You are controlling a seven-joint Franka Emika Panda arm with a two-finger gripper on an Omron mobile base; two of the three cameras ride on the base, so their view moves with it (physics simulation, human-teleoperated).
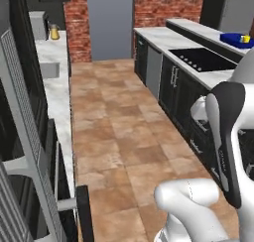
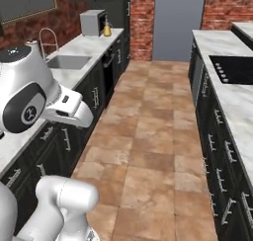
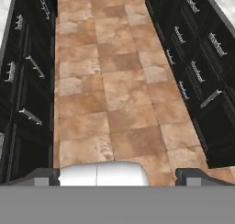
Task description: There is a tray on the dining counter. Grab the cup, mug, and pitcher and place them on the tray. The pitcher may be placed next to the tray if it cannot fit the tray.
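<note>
The gripper [image 3: 117, 175] is being held wide open over the tiled floor [image 3: 114, 81], its two dark fingertips [image 3: 43, 176] standing far apart at the bottom of the hand view, with nothing being gripped between them. The aisle of terracotta tiles is being looked down upon from the hand, dark cabinet fronts [image 3: 27, 71] with metal handles being shown along both sides.

In the left base view, the deep-blue tray [image 1: 234, 39] is being seen far off at the upper right, lying on the raised marble dining counter [image 1: 198, 30] behind the cooktop [image 1: 202, 59]. A small yellow thing, apparently the cup [image 1: 245, 38], is being shown at the tray; whether it is sitting in it or just beside it cannot be told.

The amber-gold pitcher [image 1: 54, 32] is being seen on the marble wall counter [image 1: 54, 82] at the far end, just beside a grey box-shaped appliance [image 1: 37, 25]. In the right base view the same pitcher [image 2: 106, 30] is standing beyond the sink [image 2: 66, 62] and its arched faucet [image 2: 45, 37].
</note>
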